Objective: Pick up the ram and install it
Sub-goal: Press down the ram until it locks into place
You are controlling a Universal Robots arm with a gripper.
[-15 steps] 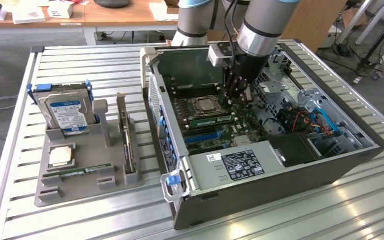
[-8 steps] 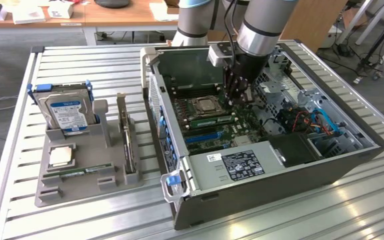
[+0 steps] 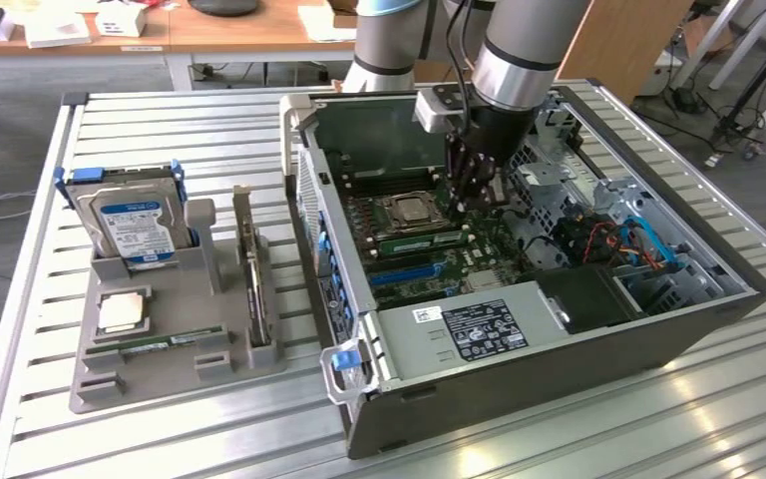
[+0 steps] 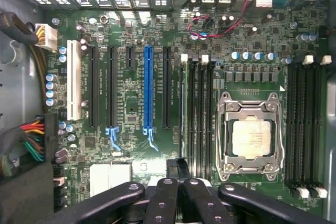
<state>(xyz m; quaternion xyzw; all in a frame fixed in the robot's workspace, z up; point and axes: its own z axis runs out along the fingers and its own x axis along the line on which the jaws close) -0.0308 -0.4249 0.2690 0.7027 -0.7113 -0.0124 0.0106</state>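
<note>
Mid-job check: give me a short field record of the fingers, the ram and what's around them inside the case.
gripper: down inside the open grey computer case, over the green motherboard
fingers: shut
ram: long narrow green circuit-board stick, seen edge-on, standing in a black memory slot; one end runs under the fingers
grip on ram: not clamped; cannot tell whether it is touched
neighbour: square silver processor chip in its socket, beyond the adjacent empty slots
outside case: grey parts tray with a blue-labelled hard drive
</note>
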